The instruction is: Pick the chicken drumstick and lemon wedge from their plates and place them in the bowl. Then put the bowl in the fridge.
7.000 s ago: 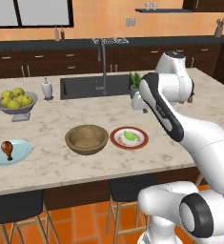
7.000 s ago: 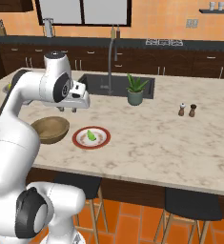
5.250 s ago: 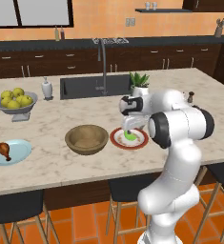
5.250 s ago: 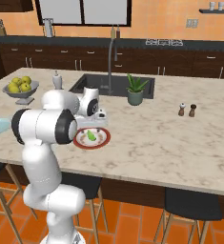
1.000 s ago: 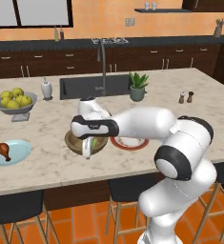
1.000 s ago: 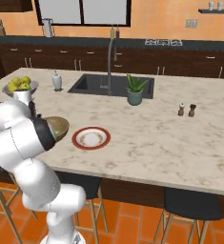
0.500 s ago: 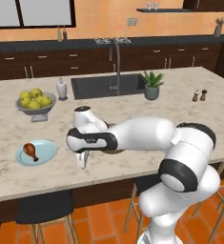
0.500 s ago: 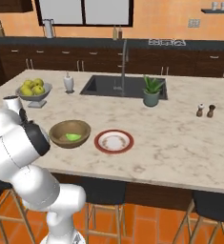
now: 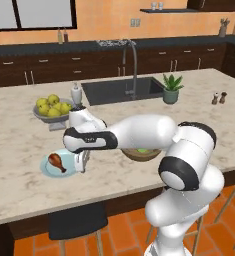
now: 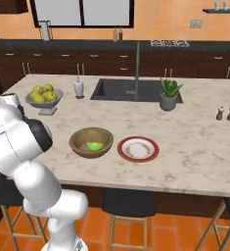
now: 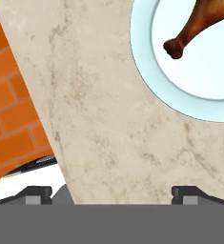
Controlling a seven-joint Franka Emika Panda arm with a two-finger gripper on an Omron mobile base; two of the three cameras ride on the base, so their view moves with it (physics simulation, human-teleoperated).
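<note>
While downturned, hand (image 9: 82, 167) beside drumstick plate (image 9: 48, 170)

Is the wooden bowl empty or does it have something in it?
Not empty: the lemon wedge lies inside the bowl, while the red-rimmed plate beside it is bare.

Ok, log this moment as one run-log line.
phase: reach for chicken drumstick | gripper: open, beside pale blue plate | lemon wedge: in bowl | red-rimmed plate: no food on it
</note>
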